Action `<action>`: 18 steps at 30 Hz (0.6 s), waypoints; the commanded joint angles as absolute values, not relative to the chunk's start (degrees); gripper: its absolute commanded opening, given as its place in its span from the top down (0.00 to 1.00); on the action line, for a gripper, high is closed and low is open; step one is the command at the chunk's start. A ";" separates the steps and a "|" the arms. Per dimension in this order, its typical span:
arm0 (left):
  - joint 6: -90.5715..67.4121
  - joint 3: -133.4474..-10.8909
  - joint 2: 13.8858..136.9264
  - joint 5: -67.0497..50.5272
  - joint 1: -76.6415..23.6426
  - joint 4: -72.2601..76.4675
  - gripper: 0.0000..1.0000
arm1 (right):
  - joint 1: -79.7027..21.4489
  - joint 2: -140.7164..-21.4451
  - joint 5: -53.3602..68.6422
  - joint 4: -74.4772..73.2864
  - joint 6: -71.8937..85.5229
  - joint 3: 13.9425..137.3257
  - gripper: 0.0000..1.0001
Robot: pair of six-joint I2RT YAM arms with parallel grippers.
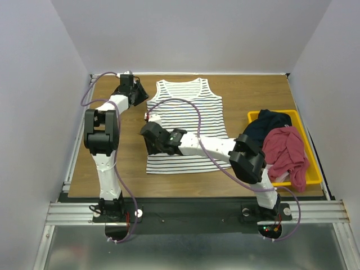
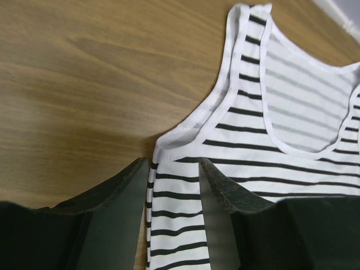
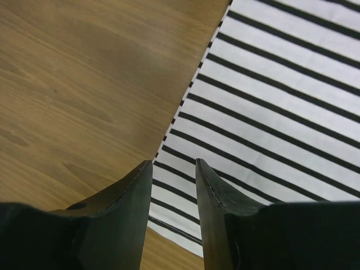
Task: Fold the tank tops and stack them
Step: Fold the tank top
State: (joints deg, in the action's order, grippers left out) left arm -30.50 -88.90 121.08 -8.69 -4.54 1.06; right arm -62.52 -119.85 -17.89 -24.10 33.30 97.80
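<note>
The striped tank top (image 1: 180, 115) lies flat, neck away from the arm bases, in the middle of the table (image 1: 253, 95). The dark red tank top (image 1: 287, 149) sits crumpled in the yellow tray (image 1: 252, 116) at the right, beside a dark navy cloth (image 1: 270, 125).

Both grippers are at the striped top's left side edge. The left gripper (image 2: 173, 163) straddles it just below the armhole, jaws partly open with the cloth edge lying between them. The right gripper (image 3: 173, 163) stands lower on the same edge, near the hem, with a narrow gap over flat, unpinched cloth. Neither holds anything.

The step in hand looks like pinching this edge for a lengthwise fold. To do it well, each gripper should drop until one finger slides under both layers, and the two should close together. A lone pinch would drag the top askew. The edge should then be kept taut between the grippers, lifted low, and carried across evenly so that the stripes line up.

There is bare wood to the left of the edge, so the fingers have space to settle. The back wall is close behind the left gripper, so there is little room to pull that way. The right arm and its cable lie across the top itself — the fold must travel over where they now rest. The tray stands near the top's right side.
</note>
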 commanded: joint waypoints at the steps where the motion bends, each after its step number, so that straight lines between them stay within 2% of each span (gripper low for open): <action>1: -27.77 -90.62 119.88 -12.04 -4.83 2.55 0.48 | -65.30 -120.58 -22.94 -23.38 35.94 99.23 0.58; 18: -28.48 -89.65 119.88 -12.22 -4.83 2.99 0.49 | -72.95 -128.06 -30.41 -29.70 38.94 103.53 0.58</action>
State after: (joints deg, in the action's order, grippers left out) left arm -29.06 -88.90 121.95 -11.57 -4.86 1.45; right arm -72.51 -128.42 -25.80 -28.25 37.54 100.05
